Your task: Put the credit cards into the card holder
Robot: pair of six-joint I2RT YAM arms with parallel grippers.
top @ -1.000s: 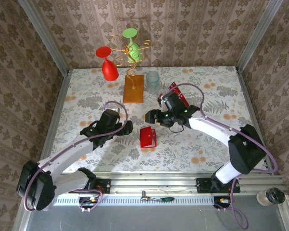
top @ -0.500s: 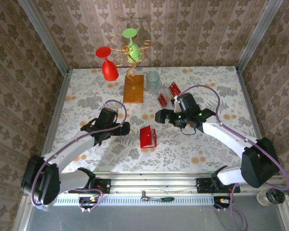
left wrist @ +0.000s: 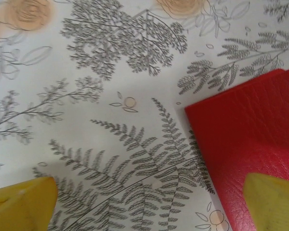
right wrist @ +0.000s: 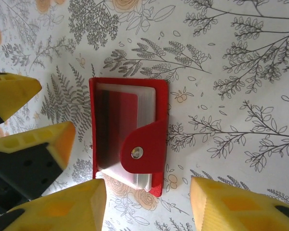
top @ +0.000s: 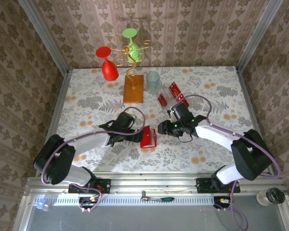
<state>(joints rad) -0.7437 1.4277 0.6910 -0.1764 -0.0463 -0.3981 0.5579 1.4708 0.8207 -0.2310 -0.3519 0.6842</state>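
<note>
So the whole next move turns on how the card holder [top: 148,136] sits between your two grippers. It's tucked just beside the left gripper [top: 136,136] on one long edge and right under the nose of the right gripper [top: 163,129] on the other, so both arms are about equally near it. From the right wrist, the holder's long axis runs straight away from the fingers [right wrist: 67,204], with its near short end between them. The jaws there are partway apart and gripping nothing. Your left gripper is spread wide, and one of its fingers [left wrist: 272,202] overlaps a corner of the red leather; I can't tell if it's touching. The right wrist view also gives you what the top view is too small for: the flap [right wrist: 144,149] is folded across the pale pocket with the snap on it, and what looks like a striped red card is already inside. The top view gives you the loose credit cards [top: 163,100], which lie behind the right gripper, well off from the left one. My guess is the flap has to come off first.
</note>
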